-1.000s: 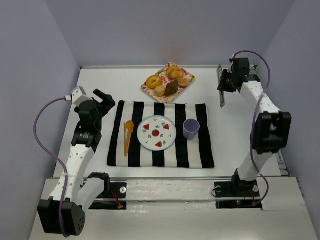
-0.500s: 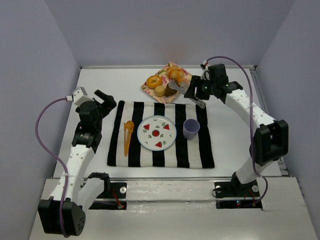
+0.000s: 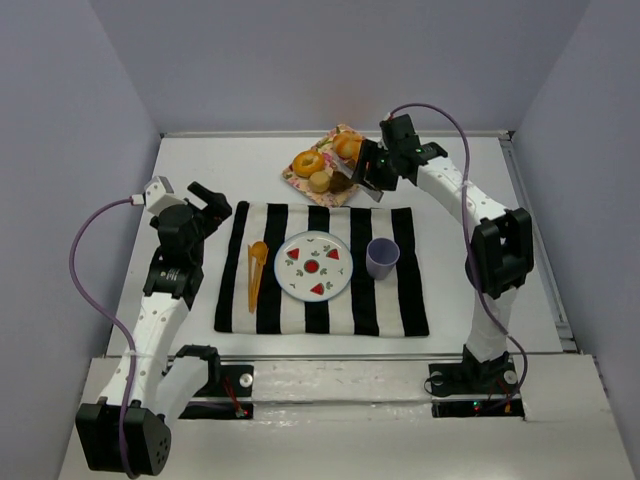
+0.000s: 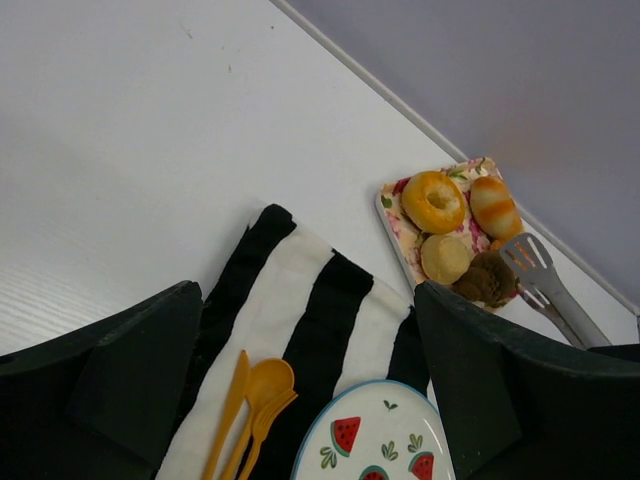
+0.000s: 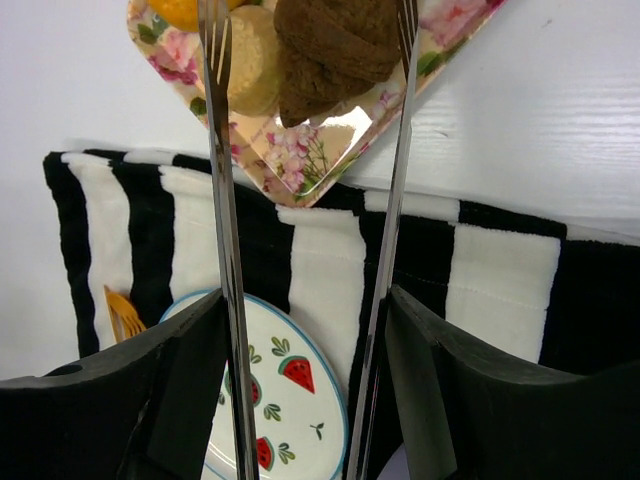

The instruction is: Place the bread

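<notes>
Several breads lie on a floral tray (image 3: 296, 181) at the back: a bagel (image 3: 307, 162), a pale round bun (image 3: 319, 181), a dark brown bread (image 3: 343, 178) and an orange roll (image 3: 350, 146). My right gripper (image 3: 385, 165) holds metal tongs (image 5: 225, 200), its fingers pressing on their two arms. The tongs are spread, and their tips straddle the brown bread (image 5: 335, 45) beside the bun (image 5: 255, 60). My left gripper (image 3: 207, 195) stands open and holds nothing, at the placemat's left back corner. The left wrist view shows the bagel (image 4: 433, 201), the brown bread (image 4: 487, 280) and the tongs (image 4: 545, 285).
A black-and-white striped placemat (image 3: 400, 300) carries a watermelon-patterned plate (image 3: 300, 282), a lilac cup (image 3: 381, 257) to its right and orange cutlery (image 3: 256, 270) to its left. Grey walls close in the white table on three sides.
My right arm has swung from the back right of the table leftward to the floral tray, and the tongs have spread apart around the brown bread. The left arm has barely moved.
</notes>
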Tool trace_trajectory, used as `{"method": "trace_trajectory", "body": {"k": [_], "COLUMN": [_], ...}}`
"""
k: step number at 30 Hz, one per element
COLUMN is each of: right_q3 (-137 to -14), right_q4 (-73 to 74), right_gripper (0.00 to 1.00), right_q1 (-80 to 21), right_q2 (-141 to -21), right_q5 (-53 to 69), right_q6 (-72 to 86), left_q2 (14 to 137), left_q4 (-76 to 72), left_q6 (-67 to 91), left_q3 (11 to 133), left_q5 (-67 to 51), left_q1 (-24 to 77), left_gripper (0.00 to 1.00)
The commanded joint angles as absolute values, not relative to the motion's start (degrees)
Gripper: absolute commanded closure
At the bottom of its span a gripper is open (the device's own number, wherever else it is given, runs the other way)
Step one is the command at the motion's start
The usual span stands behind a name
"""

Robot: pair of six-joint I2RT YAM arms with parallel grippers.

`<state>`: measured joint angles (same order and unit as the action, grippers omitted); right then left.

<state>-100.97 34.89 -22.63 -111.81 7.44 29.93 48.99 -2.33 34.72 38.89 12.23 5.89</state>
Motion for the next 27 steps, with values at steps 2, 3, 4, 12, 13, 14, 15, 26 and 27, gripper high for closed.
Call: {"method": "trace_trajectory", "body": {"k": [2,3,4,12,13,14,15,26,27], "right_q3": [-107.1,-107.6,-107.9,-109.1,-109.3,-109.6,-109.8,-105.5,-103.9], "right_q4": [37.8,38.3,39.3,39.7,39.7,39.7,39.6,36.0,35.5], "right_gripper": [0.34,0.34,0.34,0.39,0.42,0.49,0.53,0.71,0.72], "right_q1": [-23.7,-23.7,-23.7,-24.3,-24.3,-24.3,-24.8,-26.4,-26.4], "right_q2": [-115.0,-116.1,-116.5,-118.7,-119.0,-119.2,-119.2,-106.6,-105.0], "right_q5": [6.2,5.7,5.1,6.4,6.8,6.9,6.9,4.2,4.7], "right_q6": [32.0,32.3,32.4,33.3,33.1,33.0,33.0,24.9,23.7], "left_q2": [48.8,48.9,48.9,49.1,49.1,49.1,49.1,47.4,47.4], "left_q4": [-4.7,-4.7,-4.7,-4.9,-4.7,-4.7,-4.5,-4.0,-4.0], "left_q6": [33.7,33.7,33.7,33.8,33.8,33.8,33.8,34.3,34.4], "left_q3": [38.4,38.3,38.2,38.1,38.2,38.2,38.3,38.2,38.2], "left_q5": [12.8,12.9,13.0,13.0,13.0,13.1,13.1,12.5,12.4], "left_q1": [5.6,5.6,5.6,5.6,5.5,5.5,5.5,5.5,5.5], "left_gripper": [0.01,0.01,0.01,0.01,0.01,0.01,0.01,0.01,0.01]}}
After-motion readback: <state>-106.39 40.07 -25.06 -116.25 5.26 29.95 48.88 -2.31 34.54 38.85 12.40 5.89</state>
